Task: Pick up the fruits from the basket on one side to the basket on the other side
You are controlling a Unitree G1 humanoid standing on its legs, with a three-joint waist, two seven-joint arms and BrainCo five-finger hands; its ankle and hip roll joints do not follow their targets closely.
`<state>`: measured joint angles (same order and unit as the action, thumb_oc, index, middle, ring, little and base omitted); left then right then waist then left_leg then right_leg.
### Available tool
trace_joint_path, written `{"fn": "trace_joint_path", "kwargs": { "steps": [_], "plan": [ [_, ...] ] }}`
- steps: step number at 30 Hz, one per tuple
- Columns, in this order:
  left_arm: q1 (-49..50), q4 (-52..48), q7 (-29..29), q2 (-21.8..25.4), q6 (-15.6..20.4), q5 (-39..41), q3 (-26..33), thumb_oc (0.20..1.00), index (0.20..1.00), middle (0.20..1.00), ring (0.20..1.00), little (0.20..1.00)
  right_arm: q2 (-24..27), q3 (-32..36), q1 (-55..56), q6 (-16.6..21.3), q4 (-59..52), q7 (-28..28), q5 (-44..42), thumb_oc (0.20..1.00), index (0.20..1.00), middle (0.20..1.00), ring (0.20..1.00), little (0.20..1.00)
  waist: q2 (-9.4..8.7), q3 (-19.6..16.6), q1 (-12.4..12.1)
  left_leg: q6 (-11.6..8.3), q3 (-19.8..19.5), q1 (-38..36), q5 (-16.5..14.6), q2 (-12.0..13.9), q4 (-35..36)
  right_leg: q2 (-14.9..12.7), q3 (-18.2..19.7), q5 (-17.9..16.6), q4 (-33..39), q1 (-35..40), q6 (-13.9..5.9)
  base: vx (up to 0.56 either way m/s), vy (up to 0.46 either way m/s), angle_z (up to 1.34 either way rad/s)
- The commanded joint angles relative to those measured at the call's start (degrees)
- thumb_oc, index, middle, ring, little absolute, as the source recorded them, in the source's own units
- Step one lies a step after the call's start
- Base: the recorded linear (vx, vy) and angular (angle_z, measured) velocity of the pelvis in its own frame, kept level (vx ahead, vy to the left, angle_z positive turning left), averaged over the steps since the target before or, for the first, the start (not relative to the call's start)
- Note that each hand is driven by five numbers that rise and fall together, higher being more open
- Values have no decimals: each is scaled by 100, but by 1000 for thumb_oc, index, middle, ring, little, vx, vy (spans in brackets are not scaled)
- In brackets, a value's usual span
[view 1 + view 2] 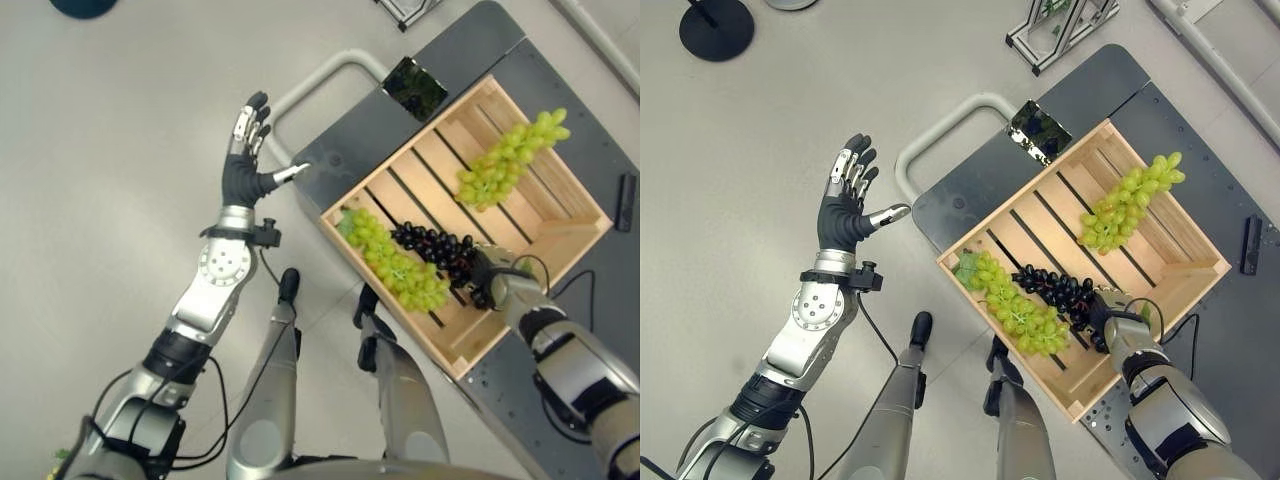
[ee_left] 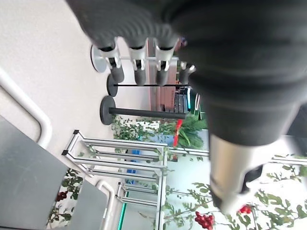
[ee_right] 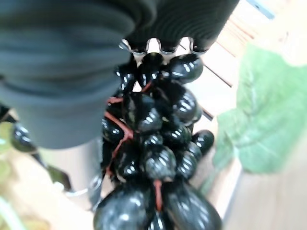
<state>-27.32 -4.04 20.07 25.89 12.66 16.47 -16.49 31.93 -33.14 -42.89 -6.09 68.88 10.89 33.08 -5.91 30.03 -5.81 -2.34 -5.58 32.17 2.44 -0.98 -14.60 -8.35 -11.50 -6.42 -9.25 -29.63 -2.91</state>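
A wooden crate (image 1: 400,152) sits on a dark cart and holds three bunches. Black grapes (image 1: 435,248) lie in its middle, between one bunch of green grapes (image 1: 395,262) at the near left side and another green bunch (image 1: 510,160) at the far right side. My right hand (image 1: 500,280) rests on the near end of the black grapes. In the right wrist view the black grapes (image 3: 153,143) fill the space between its fingers and its thumb (image 3: 72,177). My left hand (image 1: 243,165) is raised over the floor left of the cart, open with fingers straight.
The cart's dark top (image 1: 350,150) has a white tube handle (image 1: 320,80) at its left end. A shiny black object (image 1: 415,88) lies by the crate's far corner and a small black bar (image 1: 627,200) lies at the right. A round black stand base (image 1: 715,28) and a metal frame (image 1: 1060,25) stand on the floor.
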Motion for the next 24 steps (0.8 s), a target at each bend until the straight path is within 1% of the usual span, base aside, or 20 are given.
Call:
{"fn": "trace_joint_path", "kwargs": {
  "steps": [1, 2, 3, 11, 15, 17, 18, 19, 20, 21, 22, 24],
  "plan": [
    [-23, -807, 115, -116, 152, -327, 205, 1000, 1000, 1000, 1000, 1000, 218, -323, 0, -393, 604, -63, 133, 1000, 1000, 1000, 1000, 1000, 490, -24, 31, -7, 320, 396, -488, -51, -475, -315, 9, 524, -692, -296, -560, -15, -13, 6],
    [-43, -808, 115, -112, 151, -327, 211, 1000, 1000, 1000, 1000, 1000, 222, -318, -20, -393, 604, -63, 133, 1000, 1000, 1000, 1000, 1000, 485, -24, 39, -3, 318, 433, -442, -61, -461, -323, 7, 487, -677, -330, -556, 2, -17, 6],
    [29, -857, 155, -109, 135, -333, 238, 1000, 1000, 1000, 1000, 1000, 226, -316, -139, -476, 686, -16, 115, 1000, 1000, 1000, 1000, 1000, 530, -24, 27, -9, 303, 555, -498, -62, -545, -308, 15, 541, -760, -446, -547, -8, -7, 4],
    [259, -1126, 265, -52, 50, -343, 382, 1000, 1000, 1000, 1000, 1000, 241, -266, -825, -722, 947, 84, -96, 1000, 1000, 1000, 1000, 1000, 677, -24, -4, -18, 271, 1110, -535, -102, -760, -303, 6, 649, -1024, -990, -488, -3, -3, 3],
    [331, -1177, 296, -48, 15, -338, 430, 1000, 1000, 1000, 1000, 1000, 320, -320, -1234, -743, 959, 114, -223, 1000, 1000, 1000, 1000, 1000, 727, -24, 7, -26, 266, 1336, -529, -117, -807, -310, 14, 666, -1120, -1239, -485, -2, 5, 3],
    [329, -1178, 296, -50, 14, -338, 434, 1000, 1000, 1000, 1000, 1000, 321, -325, -1241, -742, 961, 113, -223, 1000, 1000, 1000, 1000, 1000, 728, -24, 11, -26, 266, 1343, -529, -118, -809, -311, 15, 667, -1124, -1246, -485, 3, 2, 5],
    [353, -1202, 328, -40, -3, -361, 435, 1000, 1000, 1000, 1000, 1000, 363, -443, -1476, -761, 963, 94, -256, 1000, 1000, 1000, 1000, 1000, 741, -24, 18, -27, 272, 1461, -533, -118, -826, -300, 18, 672, -1140, -1373, -474, 6, 1, 4],
    [351, -1203, 327, -41, -4, -361, 441, 1000, 1000, 1000, 1000, 1000, 361, -450, -1486, -760, 967, 93, -258, 1000, 1000, 1000, 1000, 1000, 742, -24, 23, -27, 272, 1469, -532, -118, -829, -301, 19, 673, -1144, -1381, -474, 14, 8, 3],
    [366, -1227, 347, -34, 3, -341, 468, 1000, 1000, 1000, 1000, 1000, 411, -494, -1610, -757, 979, 60, -310, 906, 906, 906, 906, 906, 752, -24, 34, -29, 276, 1529, -529, -120, -823, -307, 12, 684, -1164, -1461, -469, 0, 0, 0],
    [364, -1227, 346, -35, 3, -341, 472, 1000, 1000, 1000, 1000, 1000, 411, -498, -1616, -756, 981, 59, -311, 536, 536, 536, 536, 536, 752, -24, 38, -29, 276, 1535, -529, -121, -825, -309, 14, 686, -1169, -1468, -469, 0, 0, 0],
    [353, -1224, 358, -46, 2, -347, 473, 1000, 1000, 1000, 1000, 1000, 425, -527, -1645, -747, 974, 46, -334, 200, 200, 200, 200, 200, 756, -24, 43, -34, 279, 1555, -528, -118, -821, -313, 18, 689, -1176, -1493, -472, 0, 0, 0],
    [321, -1224, 390, -51, -8, -338, 462, 1000, 1000, 1000, 1000, 1000, 493, -612, -1839, -717, 968, 36, -422, 200, 200, 200, 200, 200, 752, -24, 67, -37, 282, 1622, -526, -131, -820, -319, 14, 702, -1213, -1580, -464, 0, 0, 0]
  ]
}}
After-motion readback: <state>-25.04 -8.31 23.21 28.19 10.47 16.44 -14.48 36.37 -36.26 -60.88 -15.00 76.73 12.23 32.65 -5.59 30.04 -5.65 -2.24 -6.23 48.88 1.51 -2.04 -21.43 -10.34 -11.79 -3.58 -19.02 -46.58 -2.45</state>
